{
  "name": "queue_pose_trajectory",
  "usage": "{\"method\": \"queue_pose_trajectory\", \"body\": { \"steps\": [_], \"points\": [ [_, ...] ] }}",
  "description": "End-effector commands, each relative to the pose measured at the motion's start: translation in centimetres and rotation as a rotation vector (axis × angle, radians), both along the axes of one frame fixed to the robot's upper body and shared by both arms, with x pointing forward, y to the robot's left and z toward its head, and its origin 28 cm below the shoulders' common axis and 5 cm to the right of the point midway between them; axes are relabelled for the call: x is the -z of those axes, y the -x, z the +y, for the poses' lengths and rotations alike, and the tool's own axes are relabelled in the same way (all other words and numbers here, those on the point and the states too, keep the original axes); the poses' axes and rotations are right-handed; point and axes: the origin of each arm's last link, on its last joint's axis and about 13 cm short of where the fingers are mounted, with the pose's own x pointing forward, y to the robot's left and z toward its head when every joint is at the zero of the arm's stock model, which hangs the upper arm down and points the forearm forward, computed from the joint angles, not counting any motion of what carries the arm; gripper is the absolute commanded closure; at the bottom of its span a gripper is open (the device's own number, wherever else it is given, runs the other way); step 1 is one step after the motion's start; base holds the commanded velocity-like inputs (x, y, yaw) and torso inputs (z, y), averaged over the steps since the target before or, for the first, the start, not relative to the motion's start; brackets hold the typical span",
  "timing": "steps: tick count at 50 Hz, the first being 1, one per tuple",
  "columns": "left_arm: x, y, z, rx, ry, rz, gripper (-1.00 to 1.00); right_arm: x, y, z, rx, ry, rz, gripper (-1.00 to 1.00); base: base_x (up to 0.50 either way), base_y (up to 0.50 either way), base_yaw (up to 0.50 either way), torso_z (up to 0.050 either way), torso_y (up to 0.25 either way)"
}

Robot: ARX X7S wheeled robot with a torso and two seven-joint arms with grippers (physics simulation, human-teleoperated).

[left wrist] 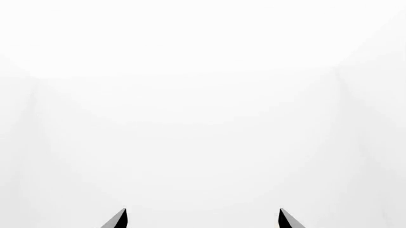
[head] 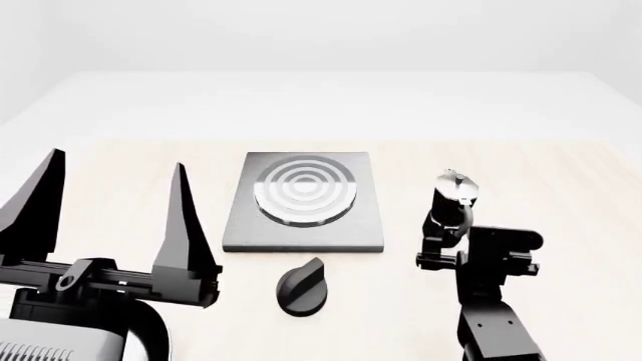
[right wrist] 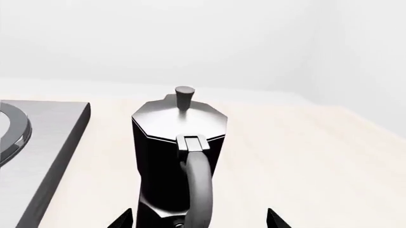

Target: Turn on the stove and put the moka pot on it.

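Note:
The stove is a flat dark-grey square plate with raised rings, lying mid-table; its edge also shows in the right wrist view. Its black round knob lies apart, just in front of it. The moka pot, black with a silver lid, stands upright on the table right of the stove, handle toward my right arm. My right gripper is open, its fingertips either side of the pot's handle and lower body, not closed on it. My left gripper is raised at the left, open and empty.
The light wooden table reaches to a pale back edge with white walls behind. The left wrist view faces only white wall.

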Motion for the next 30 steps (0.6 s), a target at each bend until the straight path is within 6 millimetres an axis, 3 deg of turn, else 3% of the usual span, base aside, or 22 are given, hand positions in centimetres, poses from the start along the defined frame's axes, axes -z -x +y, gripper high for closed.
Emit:
{"method": "queue_pose_trajectory", "body": {
  "steps": [1,30],
  "points": [
    [0.07,0.01,-0.01,0.003,0.003,0.002,-1.0,0.39,0.0,-0.04,0.001,-0.001,0.013,-1.0,0.0,0.0,0.0,0.0,0.0],
    [0.29,-0.1,-0.02,0.01,0.012,0.01,-1.0,0.61,-0.43,0.0,-0.001,0.001,0.018,-1.0,0.0,0.0,0.0,0.0,0.0]
  ]
}}
